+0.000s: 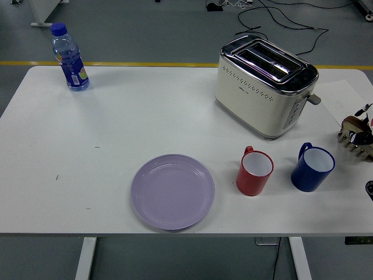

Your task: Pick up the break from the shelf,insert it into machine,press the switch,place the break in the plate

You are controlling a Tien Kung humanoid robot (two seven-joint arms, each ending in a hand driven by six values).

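A wooden shelf [356,147] with short pegs stands at the table's right edge, cut off by the picture. A brown slice of bread [351,124] rests in it. Only small black parts of my right hand [369,188] show at the right edge, one just below the shelf, a thin one above the bread and the fingers in front of the bread. The cream and chrome toaster [265,87] stands at the back right with both slots empty and its lever [314,98] facing right. The lilac plate [172,191] lies empty near the front edge. My left arm is out of view.
A red mug [254,171] and a blue mug [312,167] stand between the plate and the shelf. A blue-capped water bottle [69,57] is at the far left corner. A sheet of paper [344,99] lies right of the toaster.
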